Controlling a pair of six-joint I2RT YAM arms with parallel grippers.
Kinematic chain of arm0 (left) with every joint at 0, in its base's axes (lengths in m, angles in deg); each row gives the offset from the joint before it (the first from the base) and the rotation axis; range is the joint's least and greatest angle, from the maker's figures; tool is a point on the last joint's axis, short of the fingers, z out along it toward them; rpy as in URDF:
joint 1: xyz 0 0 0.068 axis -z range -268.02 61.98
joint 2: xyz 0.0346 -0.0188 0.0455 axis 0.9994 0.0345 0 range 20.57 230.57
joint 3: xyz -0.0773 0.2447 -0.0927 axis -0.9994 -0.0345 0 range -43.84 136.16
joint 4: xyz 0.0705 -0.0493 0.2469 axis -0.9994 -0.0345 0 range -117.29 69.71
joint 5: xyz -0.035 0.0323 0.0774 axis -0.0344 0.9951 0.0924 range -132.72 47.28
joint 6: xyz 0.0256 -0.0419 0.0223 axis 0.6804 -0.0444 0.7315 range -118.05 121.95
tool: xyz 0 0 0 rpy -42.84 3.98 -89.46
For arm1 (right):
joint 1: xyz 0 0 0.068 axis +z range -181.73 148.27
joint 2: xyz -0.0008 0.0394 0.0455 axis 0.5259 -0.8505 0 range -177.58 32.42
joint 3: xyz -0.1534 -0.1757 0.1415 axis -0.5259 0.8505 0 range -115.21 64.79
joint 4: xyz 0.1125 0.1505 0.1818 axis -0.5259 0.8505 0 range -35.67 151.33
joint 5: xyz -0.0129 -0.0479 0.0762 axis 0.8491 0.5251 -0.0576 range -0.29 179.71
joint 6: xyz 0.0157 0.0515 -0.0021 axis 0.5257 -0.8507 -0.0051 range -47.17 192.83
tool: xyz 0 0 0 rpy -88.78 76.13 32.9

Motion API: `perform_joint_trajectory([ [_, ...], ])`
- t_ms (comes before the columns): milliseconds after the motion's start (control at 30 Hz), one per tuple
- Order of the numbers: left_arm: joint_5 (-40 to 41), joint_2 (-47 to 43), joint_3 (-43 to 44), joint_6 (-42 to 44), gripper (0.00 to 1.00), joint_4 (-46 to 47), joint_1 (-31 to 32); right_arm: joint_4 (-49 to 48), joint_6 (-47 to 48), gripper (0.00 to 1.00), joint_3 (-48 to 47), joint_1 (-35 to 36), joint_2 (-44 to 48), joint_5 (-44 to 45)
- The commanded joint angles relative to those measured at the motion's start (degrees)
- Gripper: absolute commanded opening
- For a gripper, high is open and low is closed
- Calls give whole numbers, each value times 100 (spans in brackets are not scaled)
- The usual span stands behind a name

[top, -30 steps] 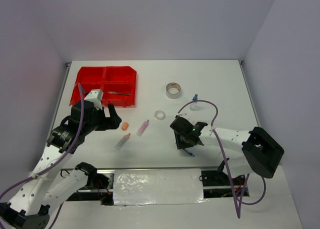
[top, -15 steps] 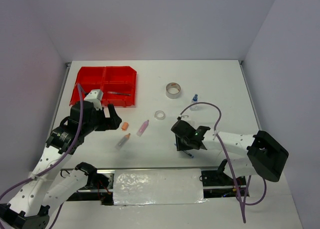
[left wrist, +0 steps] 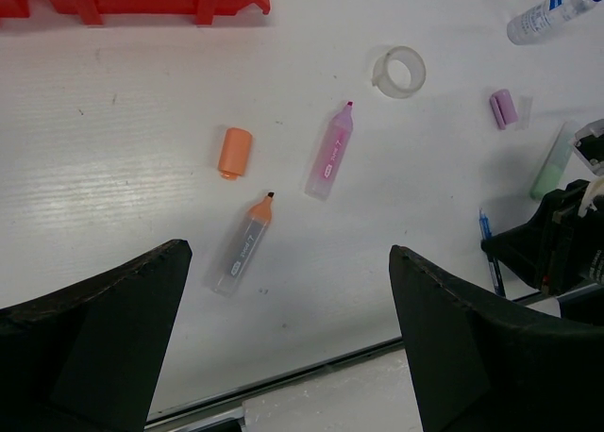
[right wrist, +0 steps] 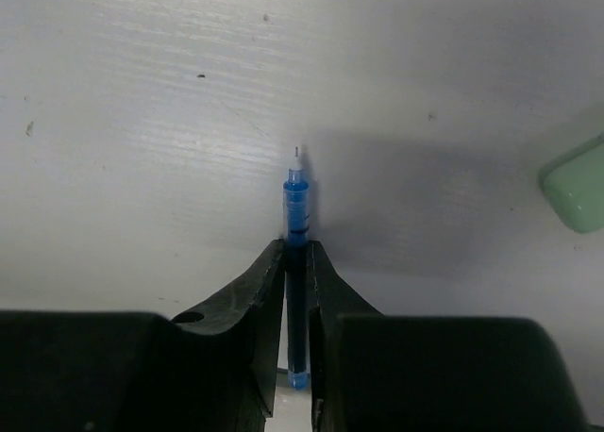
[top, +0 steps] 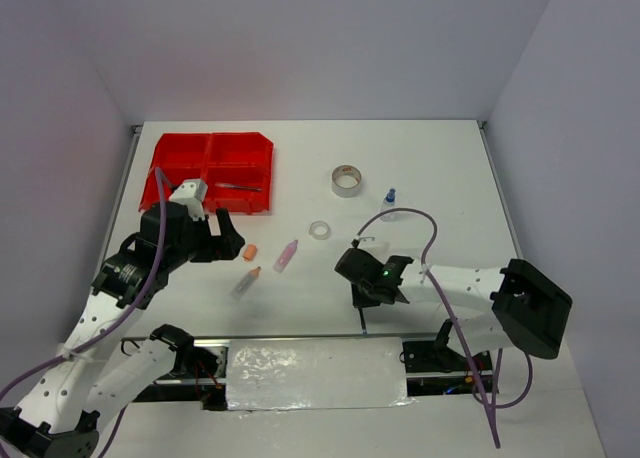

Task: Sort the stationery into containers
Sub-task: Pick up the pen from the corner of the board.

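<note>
The red organiser tray [top: 190, 153] sits at the far left with a thin dark pen [top: 240, 187] in its near right compartment. My right gripper [top: 366, 290] is shut on a thin blue pen [right wrist: 296, 215] close to the white table near its front edge. My left gripper [top: 226, 236] is open and empty, hovering near the tray's front. In the left wrist view, beyond its jaws, lie an orange cap [left wrist: 233, 153], a pink marker [left wrist: 330, 151] and an orange-tipped marker [left wrist: 243, 243].
A grey tape roll [top: 346, 180], a clear tape ring [top: 320, 230] and a blue-capped bottle [top: 388, 203] lie mid-table. A purple piece [left wrist: 503, 108] and a green marker [left wrist: 550, 163] lie by the right arm. The table's front edge [left wrist: 311, 361] is close.
My right gripper has shifted slightly toward the front edge, and the blue pen is now between its fingers. The left arm has not moved.
</note>
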Motion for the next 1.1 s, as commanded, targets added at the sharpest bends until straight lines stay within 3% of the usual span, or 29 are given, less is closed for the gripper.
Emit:
perform_joint_trajectory([
  [0, -84, -104, 55, 131, 100, 160, 21, 585, -130, 16, 238, 152, -779, -45],
  [133, -66, -148, 46, 114, 99, 160, 21, 445, -173, 0, 124, 328, -982, -106],
  [233, -49, -148, 37, 105, 99, 151, 21, 278, -244, 0, 167, 424, -719, -203],
  [300, -23, -166, 37, 105, 99, 151, 21, 251, -314, 2, 194, 425, -500, -133],
  [400, -13, -183, 20, 87, 99, 160, 21, 365, -305, 29, 106, 416, -542, -88],
  [533, -5, -227, 2, 78, 99, 160, 13, 304, -261, 43, 167, 442, -692, -238],
  [1067, -66, -236, 2, 114, 99, 186, 21, 1078, -745, 40, 9, 1057, -736, -44],
])
